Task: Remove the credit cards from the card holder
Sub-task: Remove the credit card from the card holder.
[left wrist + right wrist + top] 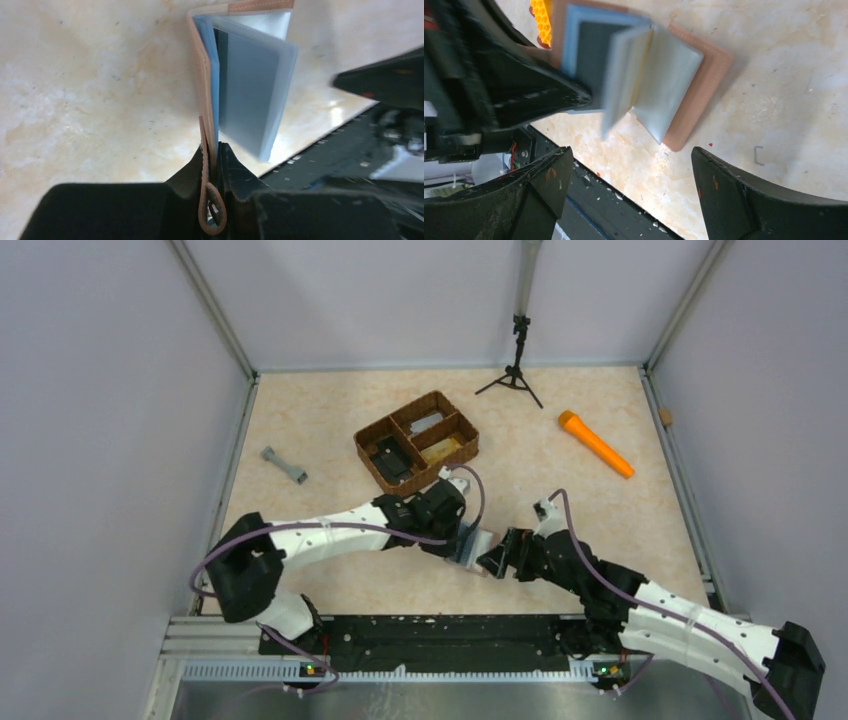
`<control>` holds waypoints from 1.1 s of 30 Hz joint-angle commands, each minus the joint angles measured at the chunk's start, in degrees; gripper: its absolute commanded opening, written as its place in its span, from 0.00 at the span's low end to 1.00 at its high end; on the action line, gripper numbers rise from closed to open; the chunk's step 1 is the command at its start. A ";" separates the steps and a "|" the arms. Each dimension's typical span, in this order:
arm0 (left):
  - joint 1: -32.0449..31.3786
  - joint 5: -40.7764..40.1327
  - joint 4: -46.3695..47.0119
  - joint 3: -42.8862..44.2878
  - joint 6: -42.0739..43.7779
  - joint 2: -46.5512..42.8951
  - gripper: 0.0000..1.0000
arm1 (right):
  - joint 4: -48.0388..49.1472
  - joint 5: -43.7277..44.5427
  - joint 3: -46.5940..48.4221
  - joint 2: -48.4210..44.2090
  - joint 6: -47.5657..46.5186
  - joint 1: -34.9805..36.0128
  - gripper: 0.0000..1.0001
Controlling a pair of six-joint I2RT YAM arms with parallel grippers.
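Overhead, the tabletop [330, 440] carries both arms. The left arm [320, 537] and right arm [680, 625] reach toward each other and meet near the middle of the near edge. A basket [396, 413] with three compartments sits toward the far edge, left of centre. A black tripod [516, 370] stands at the far edge, and an orange tool [596, 444] lies toward the far right corner. A grey piece [284, 465] lies by the left edge.

The card holder [472, 543] is between the two grippers, opened and held on edge. Whether it touches the tabletop cannot be told. The left gripper [216, 155] is pinched tight on one tan cover, close to its edge, with the cover's strap loop hanging between the fingers. From that grip the pale blue lining and the clear sleeves fan out away from the jaws. A dark card [591, 55] shows in one sleeve.

The right gripper [631, 150] has its jaws spread wide and grips nothing. The holder's fanned sleeves sit just beyond its fingertips, in line with the gap and clear of both fingers. A small staple [758, 155] lies on the tabletop beside the right finger.
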 commanded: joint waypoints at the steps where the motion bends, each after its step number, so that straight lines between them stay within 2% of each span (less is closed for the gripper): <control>1: -2.53 -10.77 -15.52 7.65 1.97 8.46 0.02 | -0.53 4.90 1.31 -1.17 0.11 0.32 0.88; 3: -3.09 -11.54 -16.65 9.21 1.80 10.63 0.02 | -3.87 6.15 1.93 -1.82 0.31 0.29 0.87; 8: -1.72 -2.92 -6.96 3.90 2.68 6.90 0.01 | -4.43 5.40 1.36 -6.92 0.60 0.28 0.74; 10: 0.16 3.52 -0.95 -0.09 2.23 3.68 0.00 | -2.43 3.77 0.49 -9.75 0.55 0.36 0.66; 14: 6.48 18.14 17.67 -11.50 -1.97 -3.42 0.00 | 1.60 1.52 -0.72 -13.07 1.20 0.28 0.50; 18: 10.83 28.28 33.39 -19.14 -7.70 -7.40 0.00 | 5.59 -1.16 -0.53 -11.81 2.46 0.26 0.49; 25: 12.19 37.64 50.16 -24.61 -15.52 -8.04 0.01 | 13.62 -4.68 -0.87 -4.14 4.60 0.20 0.42; 29: 13.46 41.46 62.32 -27.70 -22.39 -7.42 0.01 | 11.88 -3.36 -0.14 -2.07 6.68 0.17 0.36; 33: 13.81 43.01 69.95 -29.45 -26.37 -7.26 0.01 | 9.59 -2.08 -0.72 -4.60 8.71 0.06 0.35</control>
